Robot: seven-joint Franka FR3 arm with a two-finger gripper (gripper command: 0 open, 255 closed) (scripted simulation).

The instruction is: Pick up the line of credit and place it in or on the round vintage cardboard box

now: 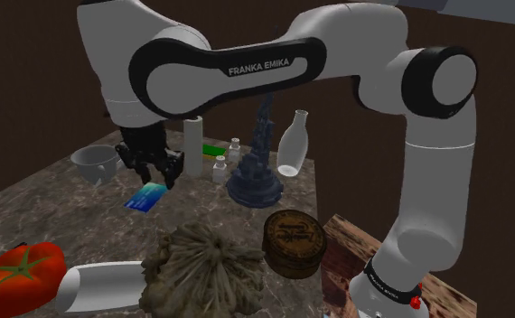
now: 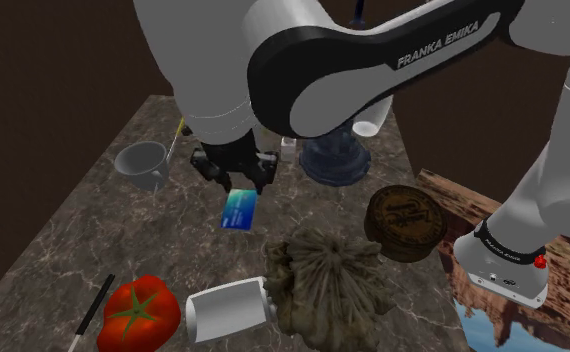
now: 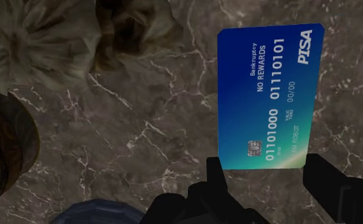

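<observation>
Furthest left in the shoulder view, cut off by the frame at the dark marbled table's [image 1: 30,212] near corner: a glossy red tomato [image 1: 21,271]. Just beside it, a plain white cylinder [image 1: 102,285] on its side, one end tucked behind a brownish frilled lump [image 1: 201,271] too ragged to name. Farther back, near the left edge, a pale handled cup [image 1: 96,161].

Next rightward, the all-black gripper [image 1: 153,173], pinching a blue bank card [image 1: 145,197] by one short end, fingers [image 3: 215,175] pressed to its two long edges. Card tilted under the hand, over the table's middle; hard to tell whether its low corner touches the marble.

Toward the far edge behind the hand: a tall white tube [image 1: 193,140], top hidden by the forearm; a flat green scrap [image 1: 213,149], mostly screened; two small white bottles [image 1: 220,169]. Then a dark blue tiered ornament [image 1: 257,176], tip lost behind the forearm, and a white narrow-necked vase [image 1: 292,144].

Near the right edge, the round brown box [image 1: 294,242], lid lettering unreadable, well apart from the card; nearest to the stretch between them, the frilled lump. Beyond that edge, a surface printed with a reddish-brown rocky desert and blue sky, partly behind the arm's base.
</observation>
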